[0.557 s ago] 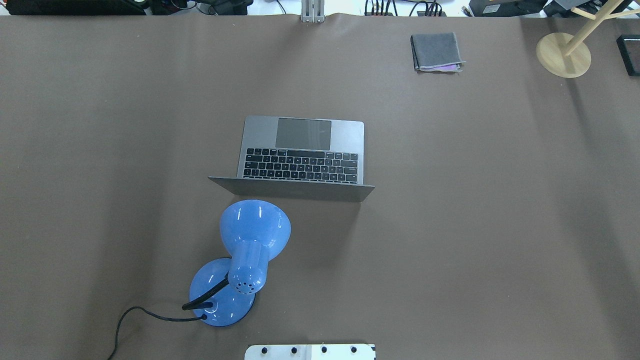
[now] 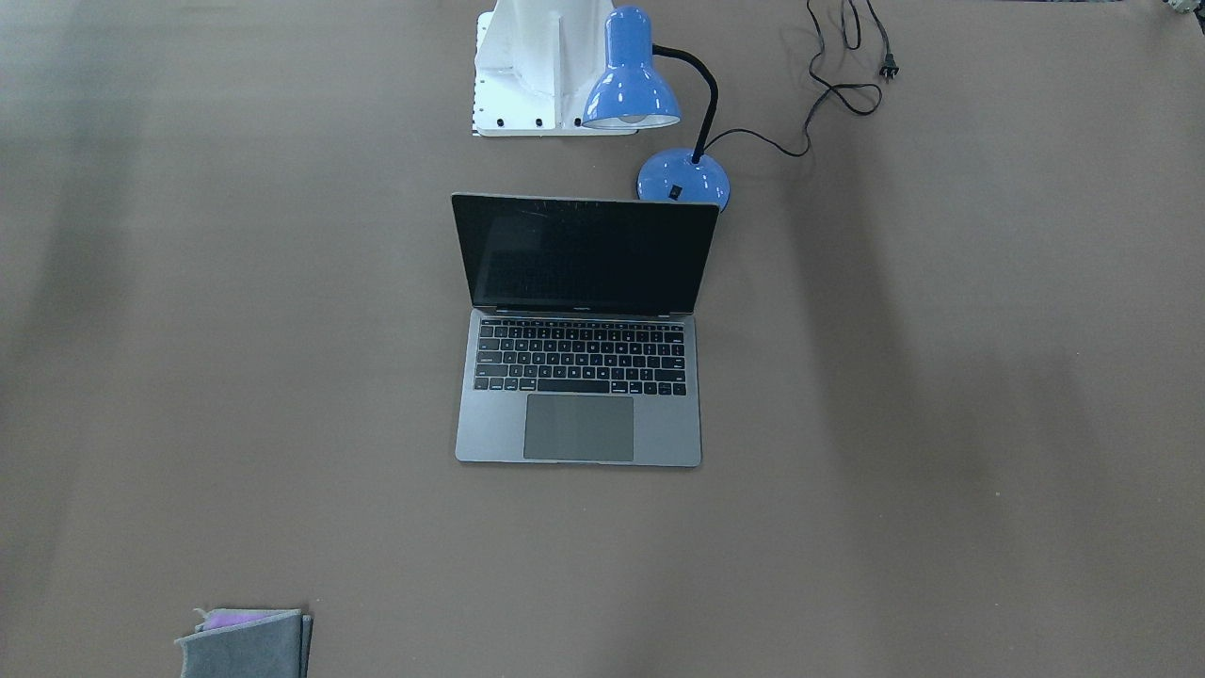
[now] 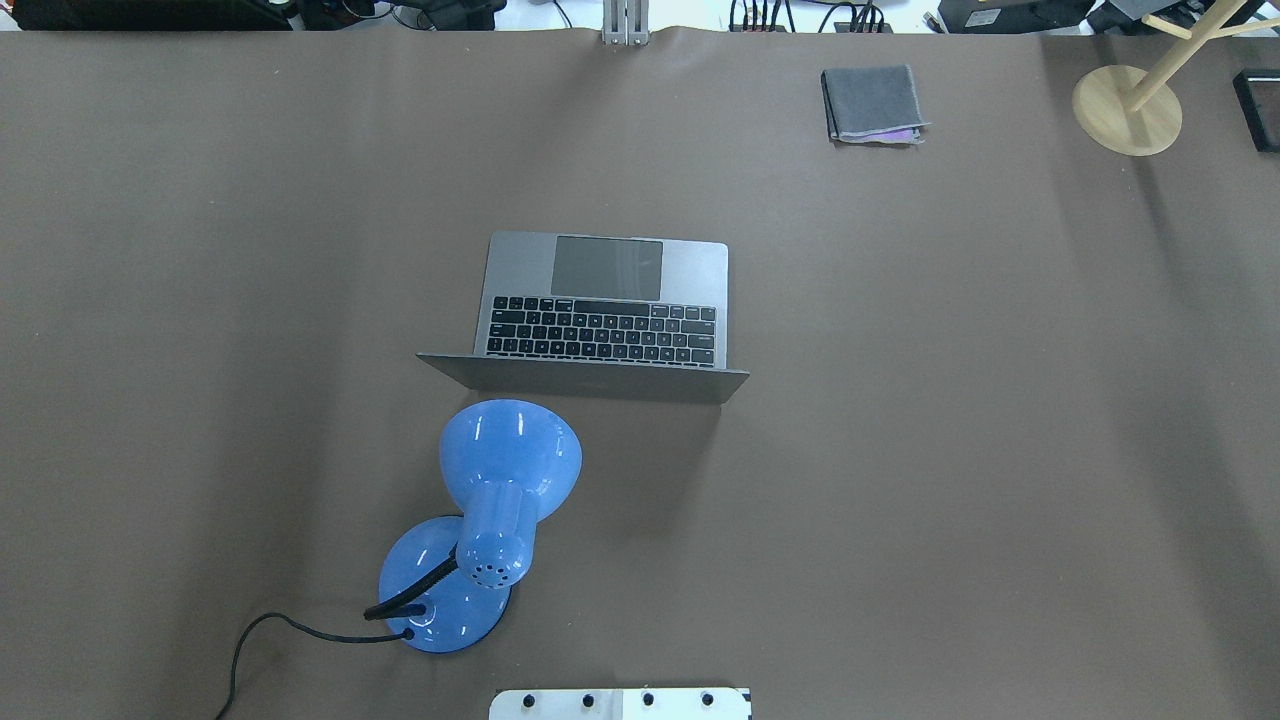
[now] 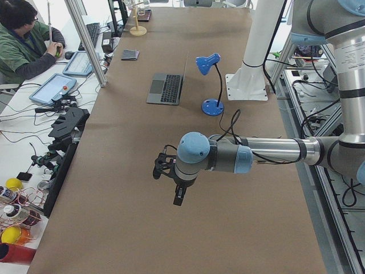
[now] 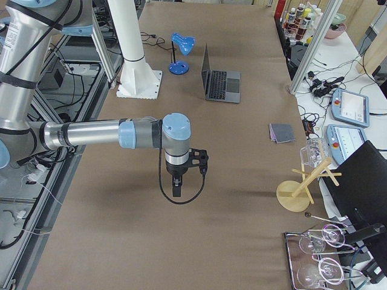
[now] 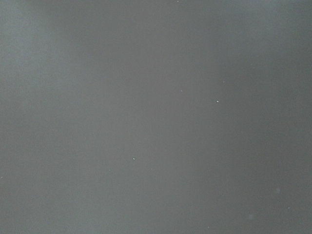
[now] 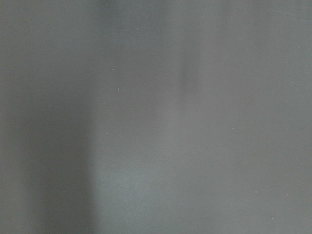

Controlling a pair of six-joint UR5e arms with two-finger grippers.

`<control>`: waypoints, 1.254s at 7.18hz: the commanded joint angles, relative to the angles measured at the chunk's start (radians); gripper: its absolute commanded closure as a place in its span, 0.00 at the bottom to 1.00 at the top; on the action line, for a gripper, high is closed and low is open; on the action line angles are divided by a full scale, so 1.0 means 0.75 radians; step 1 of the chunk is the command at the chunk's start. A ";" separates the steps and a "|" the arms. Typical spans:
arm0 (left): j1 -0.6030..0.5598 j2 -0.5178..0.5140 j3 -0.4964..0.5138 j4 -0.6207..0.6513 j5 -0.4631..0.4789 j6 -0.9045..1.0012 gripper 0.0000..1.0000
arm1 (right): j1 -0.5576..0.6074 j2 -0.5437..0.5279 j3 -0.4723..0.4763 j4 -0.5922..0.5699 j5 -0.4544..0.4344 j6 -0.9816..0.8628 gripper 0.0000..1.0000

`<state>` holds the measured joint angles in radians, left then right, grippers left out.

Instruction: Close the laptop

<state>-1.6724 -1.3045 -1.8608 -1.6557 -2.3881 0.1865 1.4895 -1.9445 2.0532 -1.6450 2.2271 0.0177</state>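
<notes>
The laptop (image 3: 610, 300) stands open in the middle of the table, its lid upright and its black screen (image 2: 584, 252) facing away from the robot. It also shows in the exterior left view (image 4: 165, 88) and the exterior right view (image 5: 221, 81). My left gripper (image 4: 178, 197) hangs over bare table far from the laptop, toward the table's left end. My right gripper (image 5: 176, 188) hangs over bare table toward the right end. Both show only in the side views, so I cannot tell whether they are open or shut. Both wrist views show only blurred table surface.
A blue desk lamp (image 3: 500, 480) stands just behind the laptop lid on the robot's side, its cord (image 2: 838, 85) trailing off. A folded grey cloth (image 3: 872, 103) lies at the far right. A wooden stand (image 3: 1127, 108) and a tray of glasses (image 5: 320, 254) sit at the right end.
</notes>
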 commanded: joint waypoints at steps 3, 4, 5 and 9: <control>0.002 -0.024 0.000 -0.115 -0.004 -0.001 0.01 | 0.000 0.138 0.036 0.064 0.152 -0.003 0.00; 0.002 -0.024 0.002 -0.193 -0.004 -0.001 0.01 | 0.000 0.124 0.016 0.240 0.154 0.009 0.00; 0.002 -0.018 0.010 -0.364 -0.002 0.001 0.01 | 0.000 0.124 0.015 0.368 0.154 0.017 0.00; 0.007 -0.124 0.241 -0.892 -0.117 -0.148 0.01 | -0.093 0.257 -0.036 0.404 0.257 0.131 0.00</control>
<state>-1.6696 -1.3843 -1.7153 -2.2325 -2.4367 0.1064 1.4604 -1.7690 2.0447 -1.3464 2.3732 0.0706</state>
